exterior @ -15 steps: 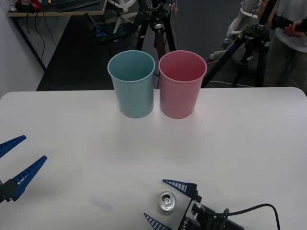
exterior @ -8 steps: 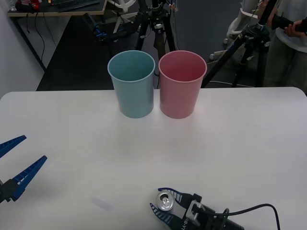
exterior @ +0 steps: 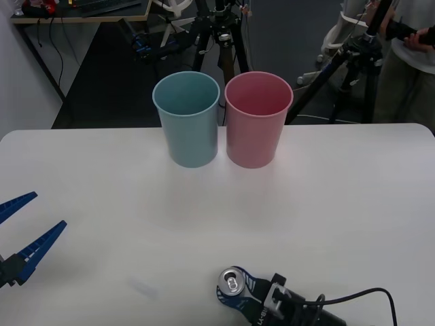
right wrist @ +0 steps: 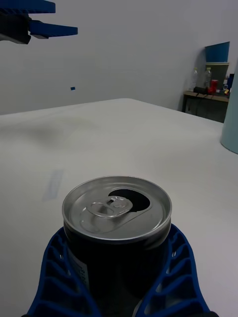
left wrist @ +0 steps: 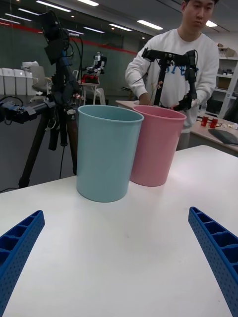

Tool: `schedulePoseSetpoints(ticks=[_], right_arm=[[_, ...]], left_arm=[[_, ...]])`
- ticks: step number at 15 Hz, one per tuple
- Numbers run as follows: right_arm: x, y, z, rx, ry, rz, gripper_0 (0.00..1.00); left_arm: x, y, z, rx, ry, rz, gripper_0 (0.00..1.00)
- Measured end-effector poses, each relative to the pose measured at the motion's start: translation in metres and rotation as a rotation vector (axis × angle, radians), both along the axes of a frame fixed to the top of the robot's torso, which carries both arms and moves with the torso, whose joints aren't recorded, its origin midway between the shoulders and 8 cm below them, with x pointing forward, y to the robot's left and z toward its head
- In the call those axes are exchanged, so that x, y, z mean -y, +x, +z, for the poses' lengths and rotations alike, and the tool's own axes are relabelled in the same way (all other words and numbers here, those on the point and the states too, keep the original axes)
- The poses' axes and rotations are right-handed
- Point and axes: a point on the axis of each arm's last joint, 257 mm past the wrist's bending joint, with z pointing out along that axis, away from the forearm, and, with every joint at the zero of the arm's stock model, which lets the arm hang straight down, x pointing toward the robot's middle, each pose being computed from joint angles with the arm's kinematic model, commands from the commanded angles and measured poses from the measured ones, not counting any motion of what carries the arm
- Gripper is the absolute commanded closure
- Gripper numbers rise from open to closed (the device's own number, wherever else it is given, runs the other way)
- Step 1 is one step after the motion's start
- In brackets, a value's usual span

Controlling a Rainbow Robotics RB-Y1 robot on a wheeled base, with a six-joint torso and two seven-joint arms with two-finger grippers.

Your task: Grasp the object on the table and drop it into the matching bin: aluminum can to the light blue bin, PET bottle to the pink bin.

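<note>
Right claw [exterior: 234,293] is clamping the aluminum can [exterior: 232,282] at the near edge of the tabletop [exterior: 340,204], blue ribbed fingers [right wrist: 54,270] wrapping both sides of the can body below the rim; grip looks seated, so I'd judge the step in hand as lift and carry. To do it well: lift straight up first so the base clears the tabletop without dragging, keep the can upright since the mouth is open and it may be holding liquid, then travel forward and slightly left to the light blue bin [exterior: 187,119], not the pink bin [exterior: 258,119] touching or just beside it on the right. Bins are standing at the far side, well apart from the can, so get the can above rim height before crossing, centre over the blue opening, then release; coming in low risks clipping the rim and tipping a bin. Left claw [exterior: 17,234] is hanging spread open and empty over the left side of the tabletop, out of the path. Can itself: small, dark-looking body, shiny silver round lid, pull tab pushed in, opening showing black.
</note>
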Motion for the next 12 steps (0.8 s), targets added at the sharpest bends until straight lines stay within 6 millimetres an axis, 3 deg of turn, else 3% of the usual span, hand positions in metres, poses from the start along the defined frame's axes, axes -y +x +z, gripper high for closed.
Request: schedulePoseSetpoints(ticks=[6, 12], right_arm=[[0.008, 0.011, 0.036, 0.043, 0.044, -0.007, 1.00], [0.026, 0.036, 0.106, 0.092, 0.101, -0.101, 1.00]], left_arm=[[0.000, 0.000, 0.000, 0.000, 0.000, 0.000, 0.00], [0.000, 0.000, 0.000, 0.000, 0.000, 0.000, 0.00]])
